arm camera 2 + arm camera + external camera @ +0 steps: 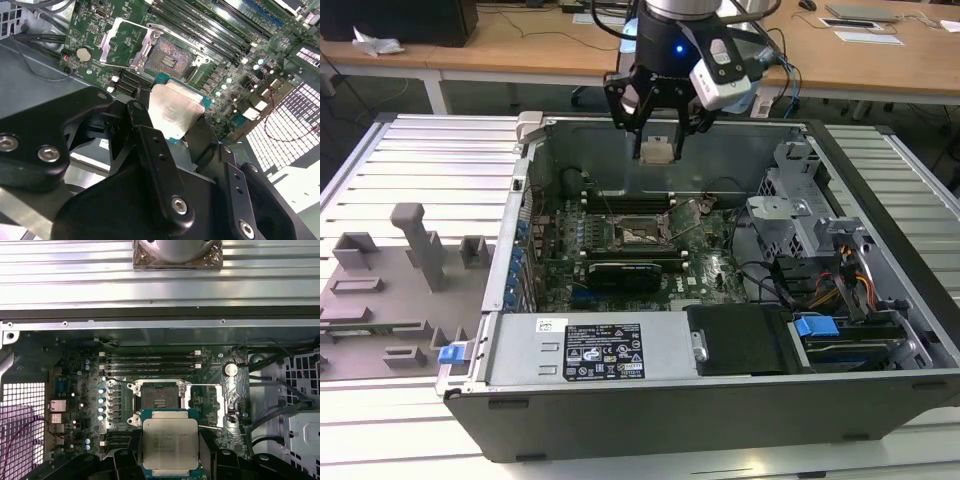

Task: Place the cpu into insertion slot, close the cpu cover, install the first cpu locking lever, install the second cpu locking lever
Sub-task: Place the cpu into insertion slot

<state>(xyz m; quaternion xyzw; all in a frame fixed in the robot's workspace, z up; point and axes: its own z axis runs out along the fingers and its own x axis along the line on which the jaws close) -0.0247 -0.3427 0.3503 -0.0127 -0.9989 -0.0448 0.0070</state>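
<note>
My gripper hangs above the open computer case, shut on the cpu. The chip's silvery-tan top faces the cameras in both wrist views, held by its edges between the black fingers. On the green motherboard below, the insertion slot lies open, its pin field bare. The cpu cover is swung up and away to one side of the slot. The chip is well above the slot and touches nothing.
The case's metal walls ring the board. Long memory slots run beside the socket, and a black graphics card lies on its other side. A drive cage and cables fill the exterior view's right. A grey fixture lies outside.
</note>
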